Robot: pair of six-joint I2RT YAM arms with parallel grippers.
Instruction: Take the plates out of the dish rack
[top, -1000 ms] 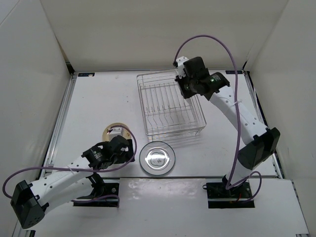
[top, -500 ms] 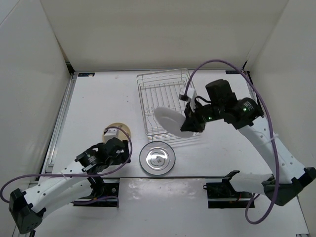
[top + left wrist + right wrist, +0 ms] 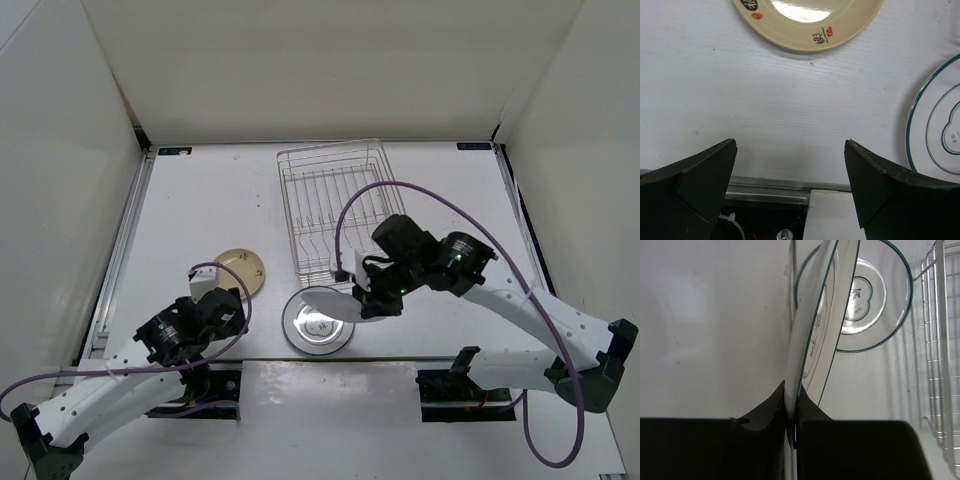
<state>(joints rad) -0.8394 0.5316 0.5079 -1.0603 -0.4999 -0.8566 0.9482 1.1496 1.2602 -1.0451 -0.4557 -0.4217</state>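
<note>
- Jaws of the left gripper [image 3: 790, 165] stand apart, near the tan plate [image 3: 240, 270] lying flat on the table [image 3: 200, 200]
- right gripper [image 3: 791, 427] clamps a white plate [image 3: 815, 325] by its rim, tilted above the second white plate [image 3: 320, 332]; stiff, slick, probably light
- dish rack [image 3: 345, 210] holds no plates
</note>
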